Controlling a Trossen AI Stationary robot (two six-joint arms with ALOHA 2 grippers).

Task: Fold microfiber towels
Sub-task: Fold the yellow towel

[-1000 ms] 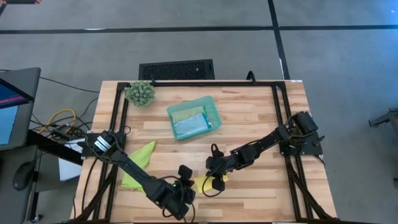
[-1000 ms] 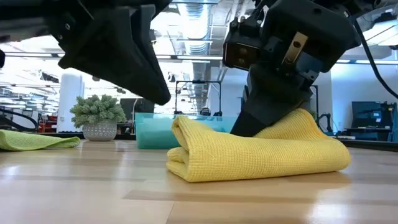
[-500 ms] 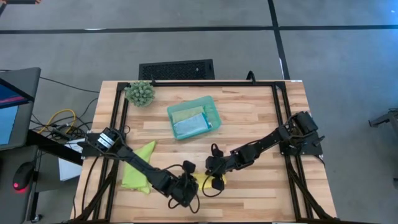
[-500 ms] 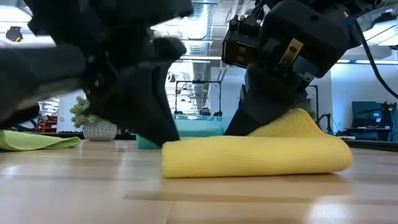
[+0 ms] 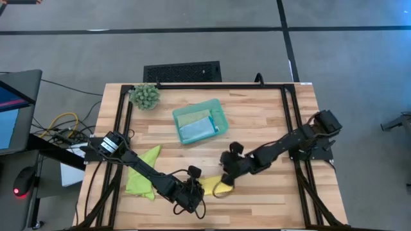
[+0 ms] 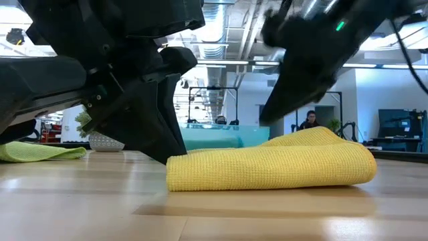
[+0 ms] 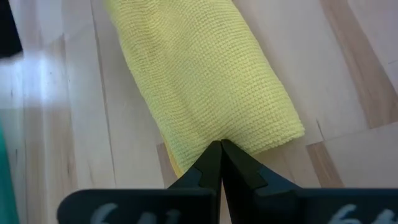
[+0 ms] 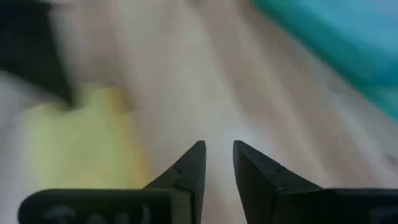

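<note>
Left wrist view shows the left gripper [image 7: 220,144] closed against the folded yellow microfiber towel [image 7: 205,81]; right gripper [image 8: 217,155] parted, empty.

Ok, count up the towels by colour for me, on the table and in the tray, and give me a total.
Yellow towel: 1
Lime towel: 1
Sage towel: 1, in the tray
Blue towel: 1, in the tray
Total: 4

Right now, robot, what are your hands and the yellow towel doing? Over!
Left gripper shut, tips against the folded yellow towel. Right gripper open, off the towel. Nothing in the way.
</note>
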